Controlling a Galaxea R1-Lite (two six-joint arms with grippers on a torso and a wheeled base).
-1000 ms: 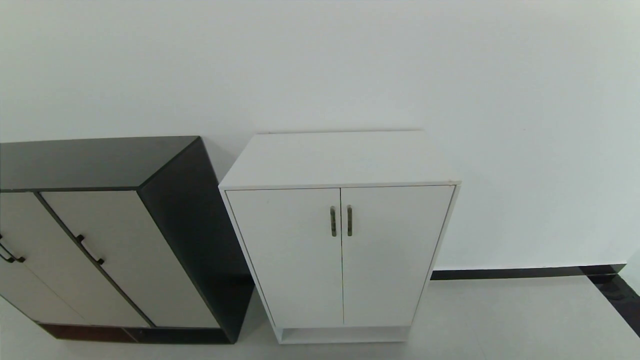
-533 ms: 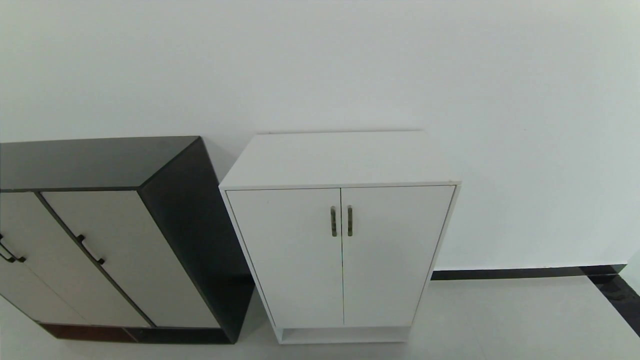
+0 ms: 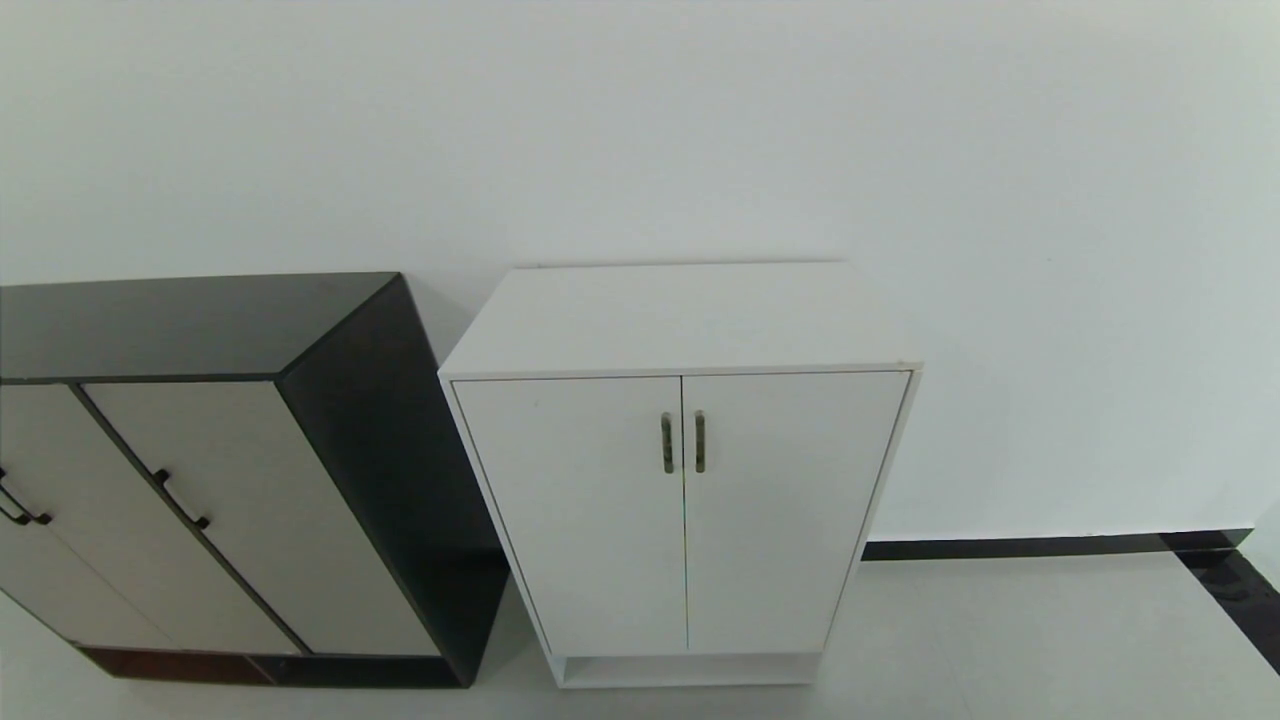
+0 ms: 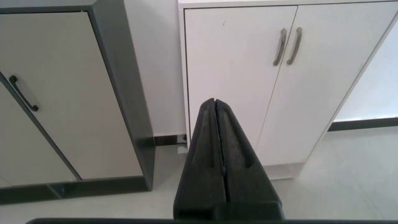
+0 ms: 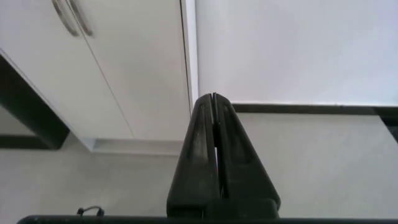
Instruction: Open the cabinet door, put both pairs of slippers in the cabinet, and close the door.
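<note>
Left jaws, in the left wrist view, are pressed together with nothing between them, aimed at the white cabinet (image 4: 230, 81). Its two doors are shut, and the pair of handles (image 4: 287, 46) sits side by side at the middle seam. Just beside it stands a dark cabinet (image 4: 129, 93) with pale doors.

Right jaws, in the right wrist view, are also pressed together and hold nothing. They are near the white cabinet's lower right corner, over the floor (image 5: 323, 162), where a black skirting (image 5: 311, 108) runs along the wall (image 5: 292, 50).

In the head view the white cabinet stands at the floor's far edge against the wall, doors shut, with the dark cabinet on its left.
</note>
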